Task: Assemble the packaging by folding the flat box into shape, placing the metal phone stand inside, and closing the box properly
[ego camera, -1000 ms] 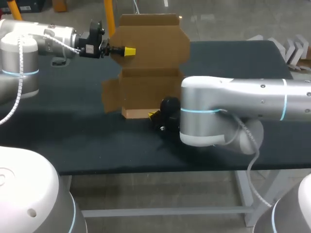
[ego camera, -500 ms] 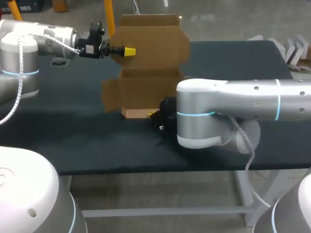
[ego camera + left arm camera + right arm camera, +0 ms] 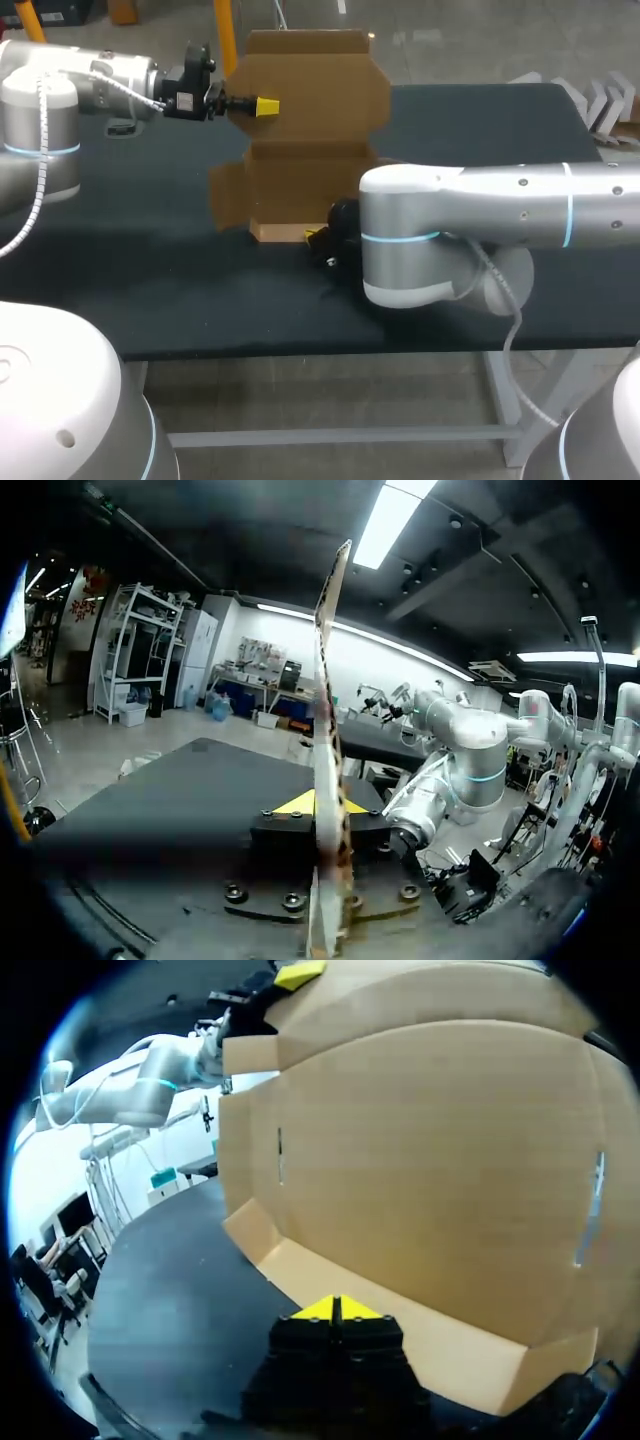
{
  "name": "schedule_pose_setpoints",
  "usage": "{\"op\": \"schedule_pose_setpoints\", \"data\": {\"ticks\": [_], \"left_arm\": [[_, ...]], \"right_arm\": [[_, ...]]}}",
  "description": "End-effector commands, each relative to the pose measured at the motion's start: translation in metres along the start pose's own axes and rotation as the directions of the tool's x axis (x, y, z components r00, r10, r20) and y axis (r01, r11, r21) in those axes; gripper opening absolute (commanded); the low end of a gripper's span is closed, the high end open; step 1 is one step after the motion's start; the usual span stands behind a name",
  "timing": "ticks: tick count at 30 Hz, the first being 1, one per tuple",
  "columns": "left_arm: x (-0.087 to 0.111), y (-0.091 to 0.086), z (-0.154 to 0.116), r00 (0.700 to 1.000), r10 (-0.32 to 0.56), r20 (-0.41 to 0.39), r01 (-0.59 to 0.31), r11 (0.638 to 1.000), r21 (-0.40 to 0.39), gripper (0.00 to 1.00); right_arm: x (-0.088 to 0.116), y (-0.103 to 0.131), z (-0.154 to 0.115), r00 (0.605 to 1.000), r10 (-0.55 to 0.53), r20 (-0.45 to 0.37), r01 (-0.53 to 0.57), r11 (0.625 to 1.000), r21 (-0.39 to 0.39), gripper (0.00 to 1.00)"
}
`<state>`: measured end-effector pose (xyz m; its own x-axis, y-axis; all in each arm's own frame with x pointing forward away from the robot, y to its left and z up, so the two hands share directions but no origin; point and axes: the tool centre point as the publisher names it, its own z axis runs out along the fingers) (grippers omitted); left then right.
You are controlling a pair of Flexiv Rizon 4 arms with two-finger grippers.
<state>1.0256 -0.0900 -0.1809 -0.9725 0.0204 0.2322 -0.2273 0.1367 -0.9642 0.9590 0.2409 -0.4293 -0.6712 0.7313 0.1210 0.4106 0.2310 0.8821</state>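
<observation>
The brown cardboard box stands half folded on the black table, its lid upright at the back and a side flap spread to the left. My left gripper is shut on the lid's left edge; in the left wrist view the cardboard runs edge-on between the yellow tips of the left gripper. My right gripper sits low at the box's front right corner, shut and holding nothing. In the right wrist view the right gripper points at the front wall. No phone stand shows inside the box.
Several pale grey pieces lie at the table's far right edge. Bare black table stretches in front of and to the left of the box. My right arm's thick elbow lies across the table just right of the box.
My right arm's elbow has drifted slightly left toward the box. The left arm, the box and both grippers' fingers look the same.
</observation>
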Motion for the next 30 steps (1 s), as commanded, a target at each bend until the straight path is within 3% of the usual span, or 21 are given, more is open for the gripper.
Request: {"op": "schedule_pose_setpoints", "data": {"ticks": [1,30], "left_arm": [[0.002,0.003,0.0,1.0,0.006,-0.01,-0.006,1.0,-0.005,0.0],[0.037,0.027,0.005,0.997,0.071,-0.007,-0.071,0.996,-0.052,0.0]], "right_arm": [[-0.001,-0.005,0.008,1.0,0.0,0.005,0.0,1.0,-0.001,0.0],[-0.001,-0.005,0.008,1.0,0.0,0.005,0.0,1.0,-0.001,0.0]]}}
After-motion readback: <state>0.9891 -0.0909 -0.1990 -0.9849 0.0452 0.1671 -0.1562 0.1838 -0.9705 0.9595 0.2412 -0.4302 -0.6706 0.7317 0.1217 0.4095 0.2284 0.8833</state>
